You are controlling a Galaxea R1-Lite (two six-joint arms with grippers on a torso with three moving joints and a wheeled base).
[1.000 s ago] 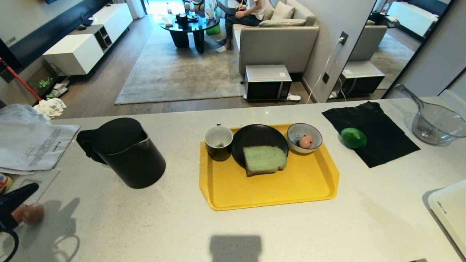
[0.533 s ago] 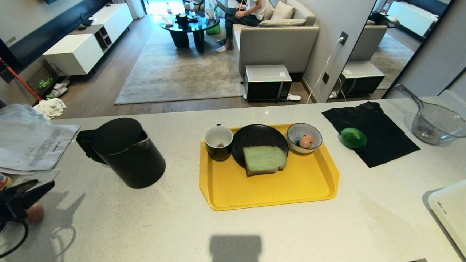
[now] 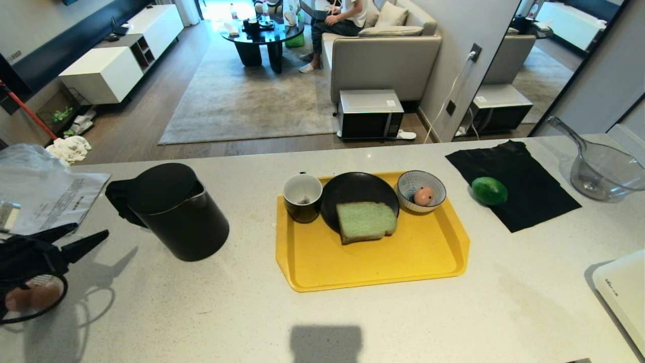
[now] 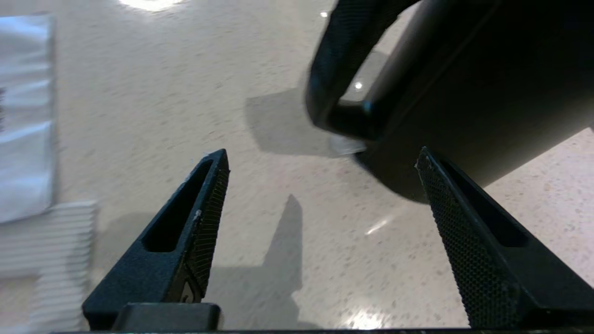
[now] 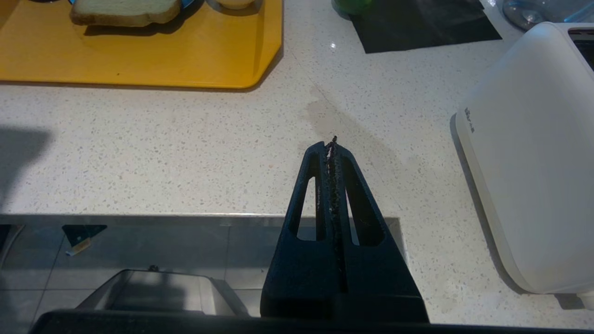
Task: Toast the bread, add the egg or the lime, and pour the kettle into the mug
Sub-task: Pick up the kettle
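Observation:
The black kettle [image 3: 176,212] stands left of the yellow tray [image 3: 383,257], its handle [image 4: 334,60] turned to the left. My left gripper [image 3: 90,230] hovers left of it, open and empty, fingers pointing at the handle; the wrist view shows the left gripper [image 4: 321,155] just short of the kettle [image 4: 464,93]. On the tray are the mug [image 3: 302,196], the green bread [image 3: 365,221] on a black plate [image 3: 352,189], and the egg [image 3: 424,195] in a striped bowl [image 3: 433,184]. The lime [image 3: 489,190] lies on a black cloth [image 3: 524,166]. My right gripper [image 5: 332,141] is shut near the counter's front edge.
Two brown eggs [image 3: 30,296] lie at the far left under my left arm, with papers [image 3: 45,196] behind them. A clear jug [image 3: 604,171] stands at the back right. A white toaster [image 3: 622,292] sits at the front right. A person sits on the sofa beyond the counter.
My left gripper has opened from shut and moved down and right toward the kettle, away from the brown eggs. The right arm has not moved.

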